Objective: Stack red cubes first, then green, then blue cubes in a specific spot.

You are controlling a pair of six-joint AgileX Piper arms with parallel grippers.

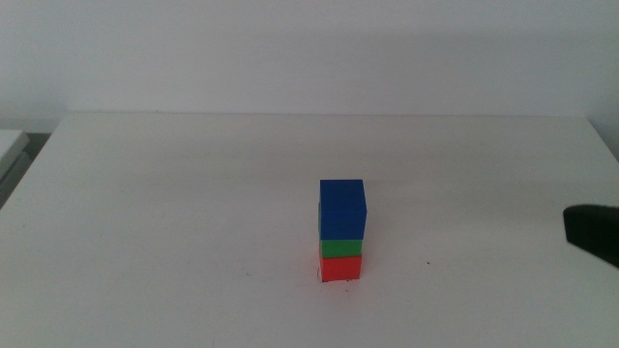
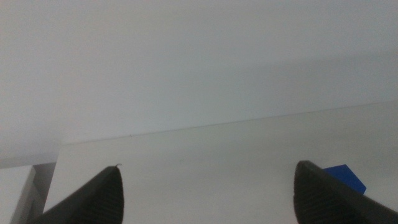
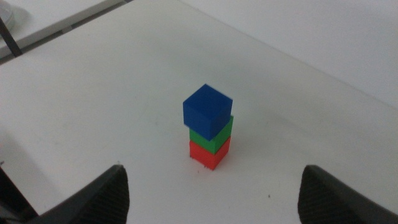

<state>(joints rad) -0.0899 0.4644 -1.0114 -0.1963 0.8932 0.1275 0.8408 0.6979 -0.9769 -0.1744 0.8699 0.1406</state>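
Observation:
A stack of three cubes stands on the white table near the middle: the red cube (image 1: 340, 267) at the bottom, the green cube (image 1: 341, 247) on it, the blue cube (image 1: 343, 208) on top. The stack also shows in the right wrist view, red (image 3: 209, 154), green (image 3: 211, 137), blue (image 3: 207, 111). The marked spot is hidden under the stack. My right gripper (image 3: 214, 190) is open and empty, drawn back from the stack; its arm shows at the right edge (image 1: 592, 230). My left gripper (image 2: 208, 193) is open and empty; a corner of the blue cube (image 2: 345, 177) shows beside one jaw.
The table's far edge (image 1: 329, 114) meets a white wall. A grey-edged object (image 1: 10, 145) lies off the table's left side. A tiny dark speck (image 1: 427, 261) marks the tabletop right of the stack.

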